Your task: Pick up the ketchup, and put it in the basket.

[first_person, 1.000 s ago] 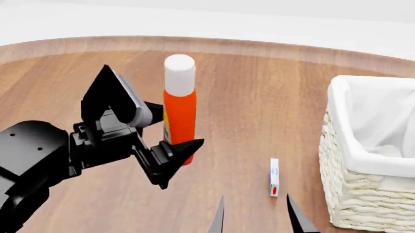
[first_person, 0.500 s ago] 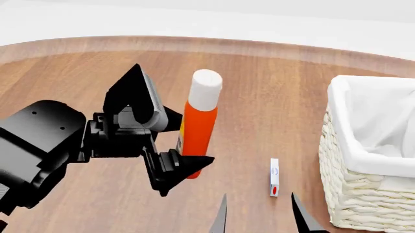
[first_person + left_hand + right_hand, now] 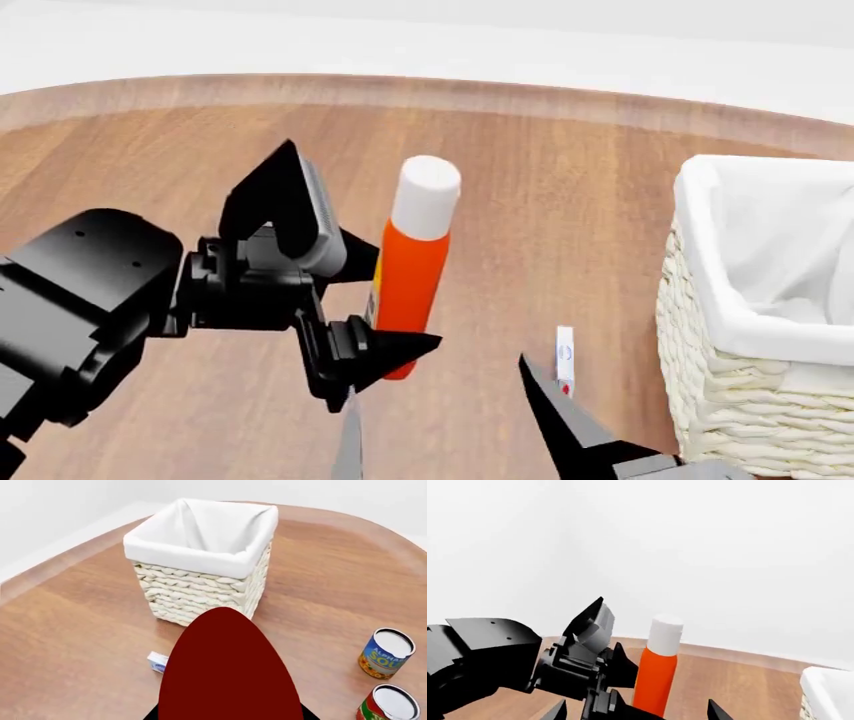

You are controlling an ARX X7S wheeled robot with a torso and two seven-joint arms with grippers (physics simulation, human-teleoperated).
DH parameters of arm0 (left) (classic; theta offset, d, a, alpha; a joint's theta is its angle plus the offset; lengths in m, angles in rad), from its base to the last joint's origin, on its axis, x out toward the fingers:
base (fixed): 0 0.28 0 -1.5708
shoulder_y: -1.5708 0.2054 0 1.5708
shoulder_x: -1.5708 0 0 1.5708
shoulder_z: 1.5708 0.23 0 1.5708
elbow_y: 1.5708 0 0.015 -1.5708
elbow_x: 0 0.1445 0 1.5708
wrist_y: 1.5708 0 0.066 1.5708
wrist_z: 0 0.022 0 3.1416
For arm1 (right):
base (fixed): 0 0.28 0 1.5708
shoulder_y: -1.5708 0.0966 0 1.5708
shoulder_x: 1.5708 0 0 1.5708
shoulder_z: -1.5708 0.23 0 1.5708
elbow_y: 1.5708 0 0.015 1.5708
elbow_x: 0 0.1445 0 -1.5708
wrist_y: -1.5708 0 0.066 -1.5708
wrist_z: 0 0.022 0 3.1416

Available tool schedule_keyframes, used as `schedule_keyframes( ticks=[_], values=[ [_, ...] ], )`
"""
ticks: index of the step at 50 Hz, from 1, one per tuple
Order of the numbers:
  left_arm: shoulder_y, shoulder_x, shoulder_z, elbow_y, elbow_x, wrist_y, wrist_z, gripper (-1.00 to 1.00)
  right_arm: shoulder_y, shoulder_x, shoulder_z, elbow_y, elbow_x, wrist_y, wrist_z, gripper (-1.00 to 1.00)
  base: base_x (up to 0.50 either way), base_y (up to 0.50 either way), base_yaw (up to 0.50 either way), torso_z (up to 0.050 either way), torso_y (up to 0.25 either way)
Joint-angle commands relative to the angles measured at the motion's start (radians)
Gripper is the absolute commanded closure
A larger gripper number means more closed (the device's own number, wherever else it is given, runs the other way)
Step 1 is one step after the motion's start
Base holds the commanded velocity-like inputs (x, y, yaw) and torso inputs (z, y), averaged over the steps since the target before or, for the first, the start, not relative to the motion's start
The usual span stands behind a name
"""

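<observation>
Ketchup (image 3: 407, 275) pinched in left end effector (image 3: 354, 300), lifted and tilted since earlier; basket (image 3: 747, 330) well beyond; right end effector (image 3: 454, 440) spread.

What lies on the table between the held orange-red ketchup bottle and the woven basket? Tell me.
Only a small white-and-red box lying on bare wood, between ketchup bottle and basket, in the head view.

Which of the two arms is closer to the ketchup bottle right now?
The left. Its gripper has its fingers on either side of the ketchup, gripping it. The right gripper hangs open, nearer the camera, not touching the bottle.
</observation>
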State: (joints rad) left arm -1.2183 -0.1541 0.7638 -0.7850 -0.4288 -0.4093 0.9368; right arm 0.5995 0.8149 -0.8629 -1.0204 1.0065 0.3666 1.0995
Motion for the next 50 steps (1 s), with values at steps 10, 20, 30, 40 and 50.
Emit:
schedule_keyframes(
  ticks=[10,20,30,40,50],
  values=[
    [0.022,-0.015,0.009,0.030,-0.018,-0.006,0.009,1.00,0.349,0.084,-0.185,0.028,0.222,-0.122,0.096,-1.00,0.00,0.00,0.00,0.000,0.000],
    [0.033,-0.020,0.017,0.031,-0.018,0.001,0.014,1.00,0.365,0.081,-0.173,0.081,0.240,-0.140,0.047,-1.00,0.00,0.00,0.00,0.000,0.000],
    [0.042,-0.025,0.023,0.045,-0.021,-0.002,0.013,1.00,0.365,0.066,-0.172,0.138,0.234,-0.150,-0.001,-1.00,0.00,0.00,0.00,0.000,0.001],
    [0.047,-0.026,0.036,0.045,-0.015,0.004,0.016,1.00,0.349,0.052,-0.150,0.214,0.270,-0.216,-0.096,-1.00,0.00,0.00,0.00,0.000,0.000],
    [0.054,-0.028,0.050,0.044,-0.007,0.011,0.017,1.00,0.296,0.050,-0.114,0.284,0.328,-0.331,-0.219,-1.00,0.00,0.00,0.00,0.000,0.000]
  ],
)
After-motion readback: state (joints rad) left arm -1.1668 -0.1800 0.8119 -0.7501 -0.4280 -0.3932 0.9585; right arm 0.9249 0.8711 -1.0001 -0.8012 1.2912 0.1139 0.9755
